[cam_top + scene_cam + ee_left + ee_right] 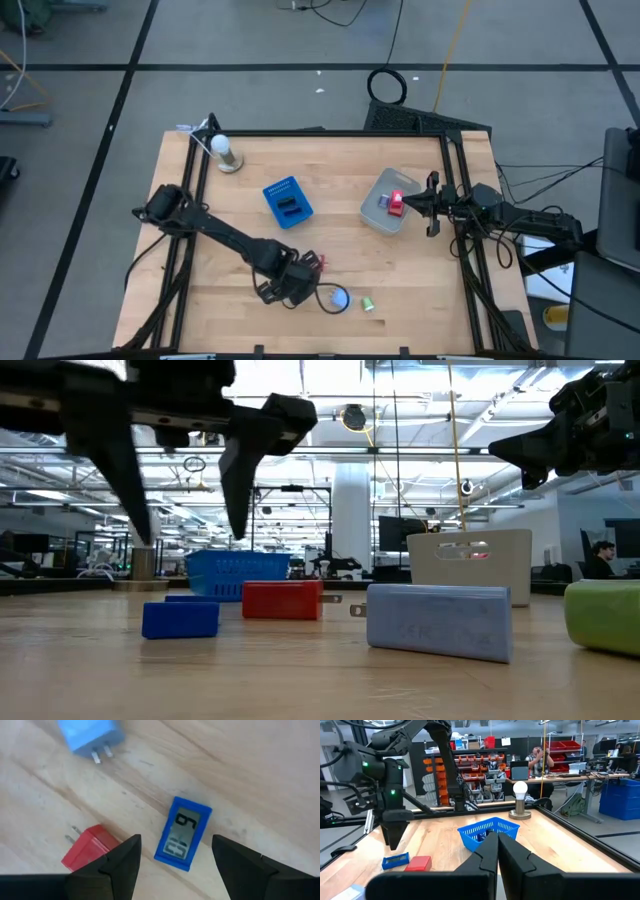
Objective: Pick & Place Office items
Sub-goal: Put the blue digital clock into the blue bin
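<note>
Left gripper (172, 865), fingers apart, hovers over the dark blue piece (183, 833) at the table's near edge, straddling it for a grasp. Right gripper (497, 851), fingers together, waits beside the far-right tub (380, 205).

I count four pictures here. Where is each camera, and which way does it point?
High: overhead, straight down on the table and both arms.
Low: at tabletop level, facing the room; left pincer hangs open.
Left wrist: down past open fingers at a dark blue piece.
Right wrist: across the table past its shut pincer.
Shared: the red piece.
</note>
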`<state>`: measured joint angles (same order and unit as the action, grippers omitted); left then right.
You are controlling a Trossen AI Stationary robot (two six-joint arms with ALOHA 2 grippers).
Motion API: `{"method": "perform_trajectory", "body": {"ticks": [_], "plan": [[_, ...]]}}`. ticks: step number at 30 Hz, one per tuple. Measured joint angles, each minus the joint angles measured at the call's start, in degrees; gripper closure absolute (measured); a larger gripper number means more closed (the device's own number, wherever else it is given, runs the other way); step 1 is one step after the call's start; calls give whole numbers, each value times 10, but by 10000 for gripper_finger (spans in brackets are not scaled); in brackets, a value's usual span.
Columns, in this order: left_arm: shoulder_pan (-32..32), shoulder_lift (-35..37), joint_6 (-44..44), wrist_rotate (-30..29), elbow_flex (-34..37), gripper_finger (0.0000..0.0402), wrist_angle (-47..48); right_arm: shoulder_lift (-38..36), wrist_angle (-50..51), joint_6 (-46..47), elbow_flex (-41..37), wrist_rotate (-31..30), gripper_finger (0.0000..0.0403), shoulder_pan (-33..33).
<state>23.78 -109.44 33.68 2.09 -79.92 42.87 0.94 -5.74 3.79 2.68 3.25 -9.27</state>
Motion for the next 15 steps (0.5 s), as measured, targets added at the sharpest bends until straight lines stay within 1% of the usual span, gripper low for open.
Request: {"method": "perform_trajectory", "body": {"ticks": [6, 15], "plan": [[8, -15, 72, -19, 0, 156, -1, 0, 0, 0, 0, 0, 399, 0], [-5, -39, 98, -21, 0, 156, -8, 0, 0, -1, 0, -1, 399, 0]]}}
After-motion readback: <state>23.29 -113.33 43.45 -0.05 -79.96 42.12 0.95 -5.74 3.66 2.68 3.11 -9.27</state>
